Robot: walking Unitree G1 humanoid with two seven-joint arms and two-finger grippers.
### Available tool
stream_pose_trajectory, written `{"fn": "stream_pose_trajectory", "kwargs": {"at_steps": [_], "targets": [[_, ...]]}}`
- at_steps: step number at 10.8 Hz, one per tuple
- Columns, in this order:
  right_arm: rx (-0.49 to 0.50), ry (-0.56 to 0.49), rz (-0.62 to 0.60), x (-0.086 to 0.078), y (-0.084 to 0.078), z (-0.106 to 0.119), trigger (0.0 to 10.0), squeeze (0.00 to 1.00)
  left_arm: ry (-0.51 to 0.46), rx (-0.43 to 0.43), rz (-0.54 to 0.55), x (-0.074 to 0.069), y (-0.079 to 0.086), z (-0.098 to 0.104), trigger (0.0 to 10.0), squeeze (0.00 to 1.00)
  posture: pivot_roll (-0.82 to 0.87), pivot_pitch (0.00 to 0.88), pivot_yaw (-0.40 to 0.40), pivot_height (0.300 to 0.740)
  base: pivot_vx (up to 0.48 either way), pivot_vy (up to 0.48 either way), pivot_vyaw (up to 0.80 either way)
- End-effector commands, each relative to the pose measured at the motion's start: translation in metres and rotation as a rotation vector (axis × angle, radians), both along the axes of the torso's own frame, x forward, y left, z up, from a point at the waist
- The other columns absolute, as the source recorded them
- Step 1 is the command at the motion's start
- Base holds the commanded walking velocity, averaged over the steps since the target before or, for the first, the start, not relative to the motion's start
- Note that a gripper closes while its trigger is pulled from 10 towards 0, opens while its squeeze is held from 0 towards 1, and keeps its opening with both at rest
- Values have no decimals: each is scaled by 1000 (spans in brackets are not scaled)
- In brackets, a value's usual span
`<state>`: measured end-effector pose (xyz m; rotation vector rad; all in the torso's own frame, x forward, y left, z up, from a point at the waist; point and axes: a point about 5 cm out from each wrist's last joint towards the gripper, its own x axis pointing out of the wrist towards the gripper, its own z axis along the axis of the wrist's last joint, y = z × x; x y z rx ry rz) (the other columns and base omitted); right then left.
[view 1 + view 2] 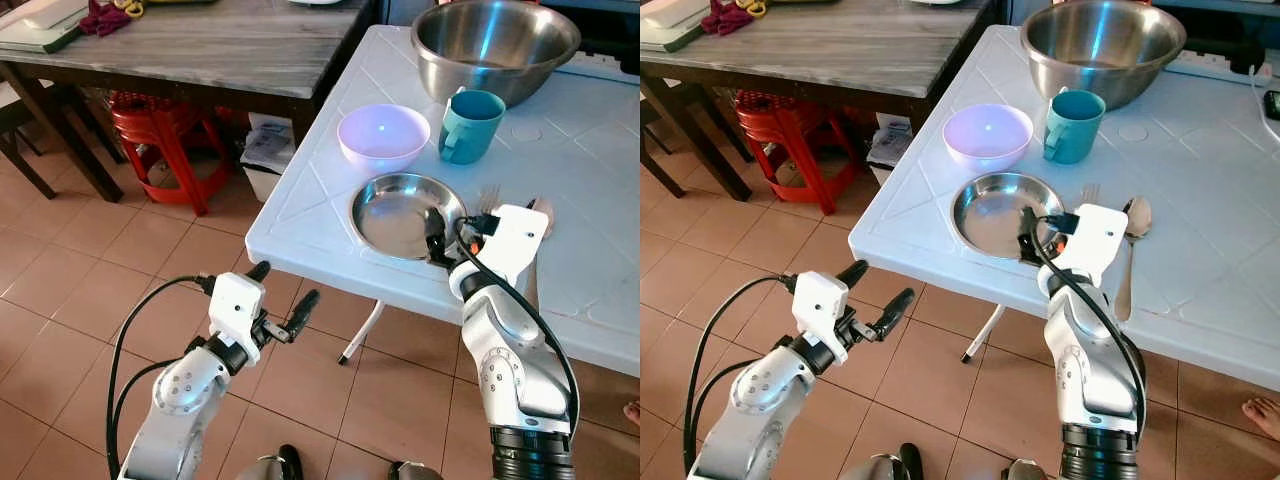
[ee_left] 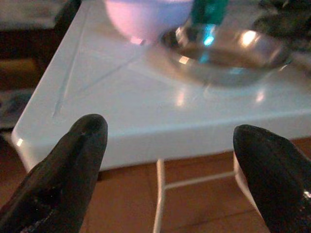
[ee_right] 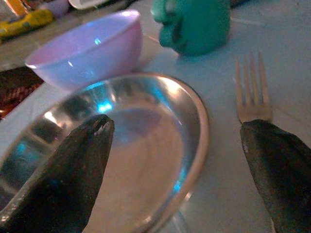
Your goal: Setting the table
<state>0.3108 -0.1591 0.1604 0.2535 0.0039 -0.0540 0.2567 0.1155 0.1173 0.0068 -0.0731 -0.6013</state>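
Right claw (image 1: 1030, 240) hovers spread over the plate's (image 1: 985, 215) near rim by the table's (image 1: 920, 250) front edge; the fork (image 3: 251, 87) lies just beyond, tines pointing away. Left claw (image 1: 283, 302), spread, hovers just outside the edge.

Steel plate (image 1: 405, 215) beside fork (image 3: 251, 90)

The two eye views look down from the robot's head over both arms onto the white table (image 1: 330, 215), sharing nearly the same scene. The left wrist view faces the table's edge from outside it. The right wrist view sits low (very close) over the steel plate (image 3: 146, 160), shared with the eyes.
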Motion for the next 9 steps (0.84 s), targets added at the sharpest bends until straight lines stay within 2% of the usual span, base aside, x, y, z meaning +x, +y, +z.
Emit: {"fn": "stream_pose_trajectory", "kwargs": {"at_steps": [1, 3, 5, 6, 7, 9], "targets": [[26, 26, -10, 0, -1, -5, 10000, 0, -14, -4, -13, -2, 1, 4, 10000, 0, -104, 203, 81, 740, 0, 0, 0], [23, 30, -8, 4, -3, -5, 10000, 0, -28, -13, -30, -2, -4, 8, 10000, 0, -107, 202, 86, 740, 0, 0, 0], [38, 33, 23, 12, 7, -3, 10000, 0, -28, -6, -44, -2, -5, 8, 10000, 0, -108, 198, 90, 740, 0, 0, 0], [49, 41, 39, 15, 11, -3, 2588, 0, -29, -5, -41, -2, -5, 8, 10000, 0, -105, 197, 89, 740, 0, 0, 0], [53, 45, 52, 16, 15, -2, 0, 0, -31, -5, -40, -2, -6, 9, 10000, 0, -102, 198, 87, 740, 0, 0, 0], [49, 65, 52, 17, 15, -4, 0, 0, -30, -6, -35, -3, -6, 9, 10000, 0, -97, 199, 86, 740, 0, 0, 0]]}}
